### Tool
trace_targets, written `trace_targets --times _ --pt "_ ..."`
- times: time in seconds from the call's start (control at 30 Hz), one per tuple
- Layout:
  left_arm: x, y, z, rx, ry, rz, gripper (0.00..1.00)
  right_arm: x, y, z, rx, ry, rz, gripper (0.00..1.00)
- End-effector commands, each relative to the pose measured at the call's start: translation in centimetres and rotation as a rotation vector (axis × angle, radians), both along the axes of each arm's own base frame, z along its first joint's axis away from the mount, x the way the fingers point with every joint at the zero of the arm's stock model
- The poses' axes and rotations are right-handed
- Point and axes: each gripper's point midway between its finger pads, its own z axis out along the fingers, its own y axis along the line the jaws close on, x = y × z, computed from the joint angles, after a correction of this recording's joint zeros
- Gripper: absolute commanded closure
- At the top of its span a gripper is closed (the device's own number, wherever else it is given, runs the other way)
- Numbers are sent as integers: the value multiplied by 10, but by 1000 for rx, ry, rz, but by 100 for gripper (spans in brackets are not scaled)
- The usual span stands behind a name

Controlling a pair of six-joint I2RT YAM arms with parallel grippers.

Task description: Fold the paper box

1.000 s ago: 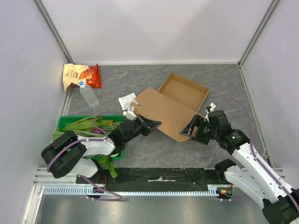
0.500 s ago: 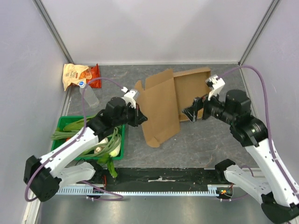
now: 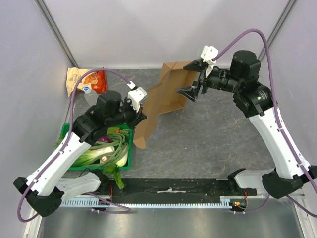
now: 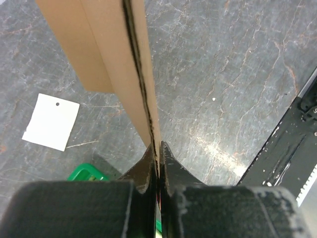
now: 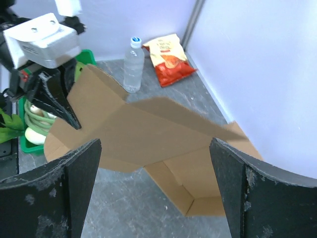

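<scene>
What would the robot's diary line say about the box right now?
left fingers: shut on paper box edge, box held up | right fingers: wide open, gripping nothing, facing box | fold: not finished

The box (image 3: pixel 166 94) is plain brown corrugated cardboard, unprinted and not yet folded: a flat panel creased to a shallow tray with raised walls. It is held tilted on edge above the table, tray end high toward the back wall, its low edge pinched in the left gripper (image 4: pixel 157 145)
</scene>
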Motion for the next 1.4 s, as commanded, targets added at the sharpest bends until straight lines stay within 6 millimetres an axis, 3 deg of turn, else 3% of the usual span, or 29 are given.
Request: trace_targets --times 0.0,0.1,0.27,0.37,0.4,0.43,0.5,0.63,0.7,0.73,0.9,0.93,1.0,1.03,1.1,1.13,1.17,1.2,1.23,1.27,1.37 --pt "-1 4 29 72 -127 -104 98 -20 32 20 5 -112 162 2" --pt "0 9 40 100 -157 -108 98 -45 58 27 -7 -147 222 2" --pt "-7 16 50 141 -160 -129 98 -64 77 53 36 -186 243 4" --pt "-11 16 59 135 -175 -150 98 -64 87 47 8 -159 261 10" --pt "-11 18 60 138 -184 -147 98 -63 92 36 -21 -130 262 14" --pt "-11 19 63 136 -190 -142 98 -62 92 35 -31 -125 257 24" --pt "-13 21 63 148 -191 -149 98 -62 95 22 -72 -92 265 31" --pt "-16 23 67 152 -201 -155 98 -67 98 19 -77 -74 270 52" --pt "-18 24 69 148 -204 -158 98 -69 101 14 -89 -64 274 56" --pt "-18 24 70 148 -208 -159 98 -69 101 15 -91 -65 265 68" --pt "-22 27 76 138 -229 -160 98 -65 109 9 -103 -57 249 83" --pt "-23 28 78 135 -233 -157 98 -62 109 8 -100 -45 232 98" --pt "-20 29 85 108 -242 -122 90 -53 110 12 -78 -39 180 100" --pt "-22 31 92 81 -257 -104 73 -41 108 6 -73 -4 102 100" --pt "-18 30 110 -11 -288 -37 52 -29 96 31 32 -42 8 100" --pt "-25 35 125 -69 -321 -21 35 -18 91 15 43 -1 -35 100" --pt "-25 36 135 -113 -345 2 31 -11 72 27 122 31 -82 100" --pt "-25 36 151 -188 -365 38 28 -2 65 42 212 30 -97 100" --pt "-25 39 159 -223 -377 60 25 7 58 29 237 80 -115 100" --pt "-25 45 168 -250 -391 99 24 20 35 34 324 159 -153 100" --pt "-20 53 184 -325 -389 188 23 58 3 22 435 272 -265 100"
